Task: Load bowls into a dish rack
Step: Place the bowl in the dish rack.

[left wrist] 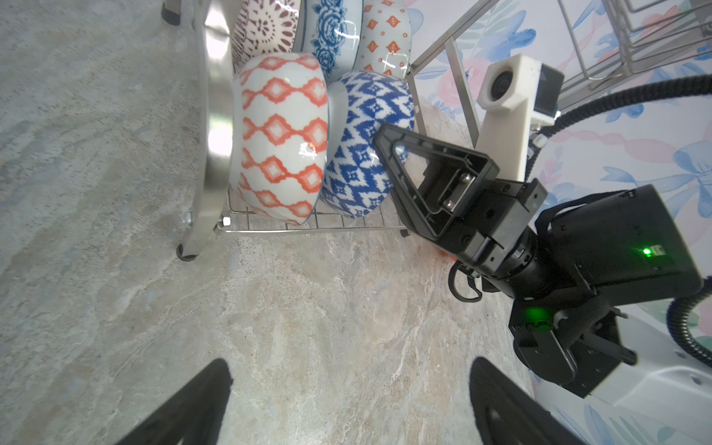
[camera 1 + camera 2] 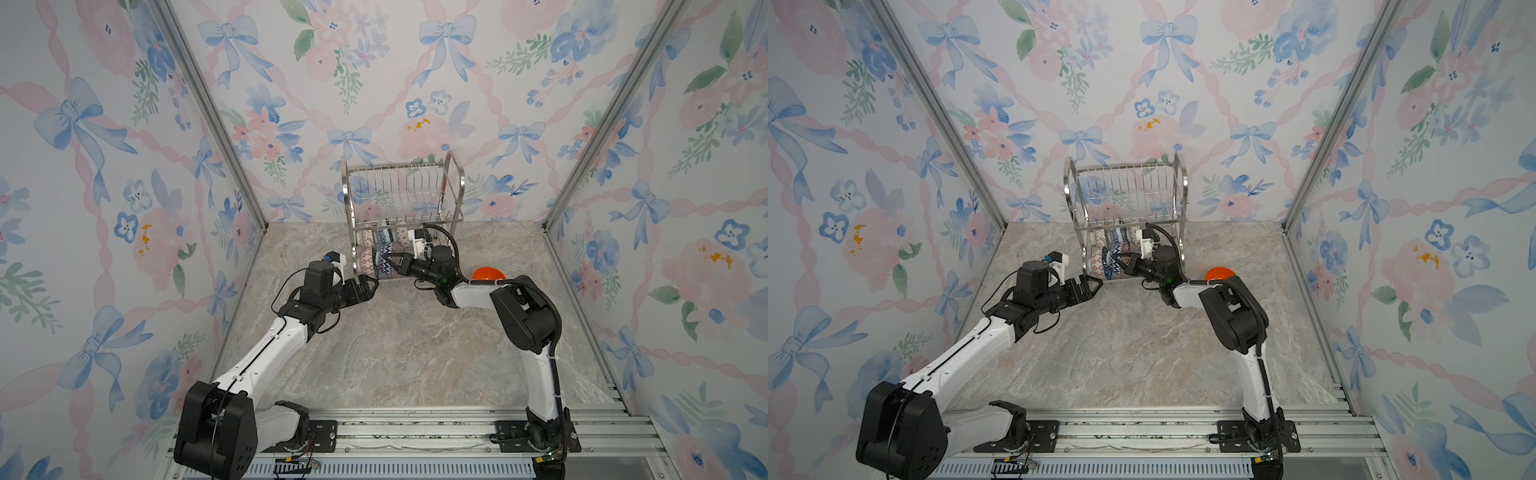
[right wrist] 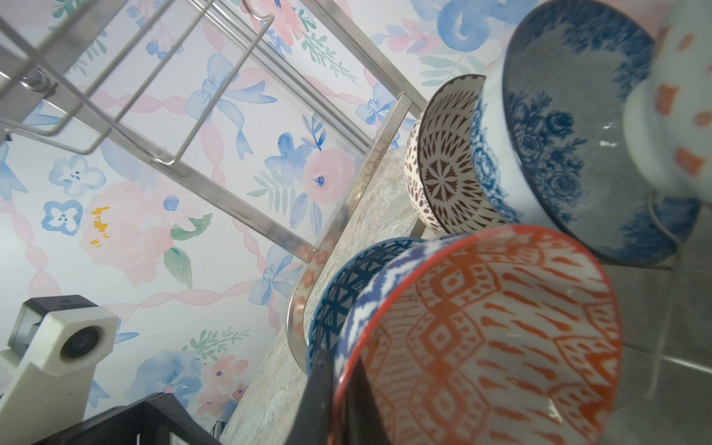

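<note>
**Right gripper** (image 1: 381, 138): jaws clenched on the rim of the blue-and-white zigzag bowl (image 1: 362, 154). In the right wrist view the black fingers (image 3: 316, 389) straddle a thin red rim. The bowl stands on edge on the wire floor of the lower tier. Its glazed side touches the red-orange diamond bowl (image 1: 277, 142), which leans against the flat steel frame.

**Left gripper** (image 1: 348, 364): jaws spread wide, holding nothing. It hovers over the table (image 2: 395, 353), near the front corner leg of the dish rack (image 2: 399, 187).

**Rack contents:**
- Front row, lower tier: the two bowls above.
- Back row, lower tier: three more glossy ceramic bowls on edge, close together. These are a brown lattice bowl (image 1: 266, 27), a blue floral bowl (image 1: 331, 34) and a white bowl with orange diamonds (image 1: 385, 38).

**Rack build:** polished flat steel arches, thin wire dividers on the upper tier and a wire grid below.

**Outside the rack:** a plain orange bowl (image 2: 489, 273) sits rim-down on the marble-patterned tabletop, just behind the right forearm.

**Clearance:** open tabletop lies between the two arms in front of the rack. Flowered walls close in the back and both sides.
</note>
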